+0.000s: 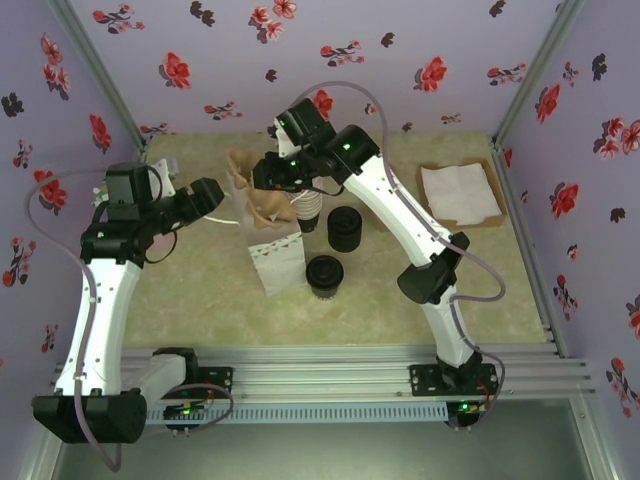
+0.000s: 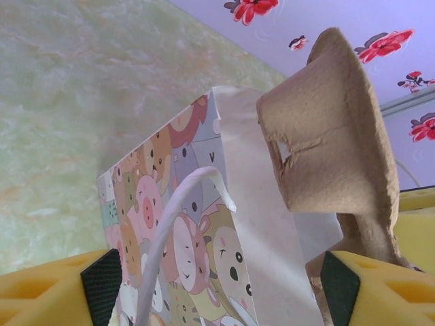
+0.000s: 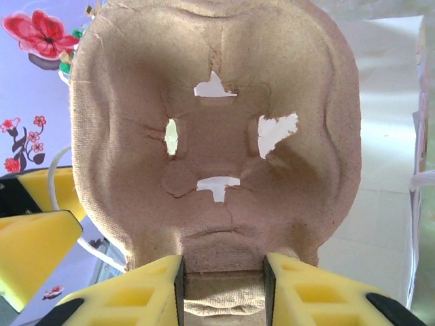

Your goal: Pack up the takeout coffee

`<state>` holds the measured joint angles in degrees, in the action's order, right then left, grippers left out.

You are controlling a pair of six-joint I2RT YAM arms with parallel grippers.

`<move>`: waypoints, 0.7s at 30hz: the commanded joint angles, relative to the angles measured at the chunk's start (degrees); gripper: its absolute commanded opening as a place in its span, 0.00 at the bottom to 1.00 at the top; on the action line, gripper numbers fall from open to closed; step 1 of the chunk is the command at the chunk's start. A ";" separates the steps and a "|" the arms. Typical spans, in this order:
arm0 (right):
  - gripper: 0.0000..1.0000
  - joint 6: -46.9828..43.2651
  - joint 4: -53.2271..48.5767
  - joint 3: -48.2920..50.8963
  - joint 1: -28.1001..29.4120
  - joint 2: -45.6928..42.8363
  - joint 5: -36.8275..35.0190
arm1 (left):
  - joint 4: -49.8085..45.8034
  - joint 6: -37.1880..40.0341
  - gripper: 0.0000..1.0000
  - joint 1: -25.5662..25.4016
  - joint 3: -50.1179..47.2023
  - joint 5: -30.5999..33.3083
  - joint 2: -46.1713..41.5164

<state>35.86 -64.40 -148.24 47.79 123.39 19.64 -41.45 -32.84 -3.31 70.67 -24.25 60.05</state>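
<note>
Still part open, the right jaws were around the edge of a pulp carrier in the mouth of the bag. The left jaws, spread, straddled the bag's white handle. The coffee stood on the desk, just right of the bag.

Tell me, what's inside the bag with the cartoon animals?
A brown pulp cup tray stands at the mouth of the bag, its edge between the open jaws of the right tool. The bag's walls hide anything deeper.
</note>
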 commanded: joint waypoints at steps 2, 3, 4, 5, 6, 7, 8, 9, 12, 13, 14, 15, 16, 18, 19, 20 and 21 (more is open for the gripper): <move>0.32 2.29 3.77 -1.74 0.42 -0.92 -2.05 | 1.72 -0.06 0.75 0.54 -0.87 -1.28 0.33; 0.32 2.55 4.05 -1.78 0.39 -0.87 -2.30 | 1.80 -0.19 0.73 0.53 -1.02 -1.32 0.21; 0.32 2.76 4.18 -1.71 0.39 -0.92 -2.59 | 1.90 -0.18 0.71 0.50 -1.15 -1.28 0.24; 0.32 2.96 4.35 -1.64 0.41 -0.89 -2.74 | 1.95 -0.14 0.70 0.50 -1.32 -1.33 0.23; 0.32 3.08 4.69 -1.68 0.39 -0.96 -2.83 | 2.07 -0.24 0.69 0.51 -1.56 -1.25 0.22; 0.32 3.34 4.89 -1.69 0.47 -0.95 -2.81 | 2.12 -0.33 0.69 0.51 -1.69 -1.37 0.26; 0.32 3.47 5.02 -1.64 0.54 -0.96 -2.84 | 2.11 -0.41 0.69 0.52 -1.84 -1.41 0.27; 0.32 3.56 5.24 -1.69 0.62 -1.05 -3.09 | 2.31 -0.40 0.69 0.51 -2.01 -1.39 0.24; 0.32 3.65 4.87 -1.40 1.06 -0.92 -3.71 | 2.42 -0.51 0.69 0.55 -2.21 -1.44 0.16; 0.32 3.45 4.53 -1.23 1.37 -0.87 -4.13 | 2.42 -0.57 0.68 0.50 -2.29 -1.43 0.15; 0.32 3.30 4.17 -0.92 1.51 -1.04 -4.60 | 2.40 -0.56 0.68 0.51 -2.30 -1.48 0.07; 0.32 3.13 3.65 -0.58 1.82 -1.01 -5.24 | 2.29 -0.50 0.69 0.56 -2.37 -1.45 0.02; 0.32 3.00 3.12 -0.36 2.08 -1.01 -5.91 | 2.30 -0.58 0.69 0.52 -2.38 -1.50 -0.02; 0.31 2.63 2.21 -0.12 2.55 -1.03 -7.21 | 2.22 -0.60 0.68 0.50 -2.47 -1.48 -0.23; 0.31 2.41 1.77 -0.12 2.74 -1.13 -8.05 | 2.22 -0.60 0.68 0.50 -2.47 -1.47 -0.24; 0.31 2.27 1.39 0.05 2.89 -1.12 -8.79 | 2.24 -0.61 0.68 0.56 -2.56 -1.46 -0.29; 0.31 2.09 1.01 0.00 2.96 -1.18 -9.36 | 2.25 -0.59 0.67 0.50 -2.56 -1.58 -0.35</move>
<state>38.13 -61.80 -148.22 50.22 123.37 13.67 -40.51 -33.04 -3.29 68.60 -24.69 60.05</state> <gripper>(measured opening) 0.316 0.672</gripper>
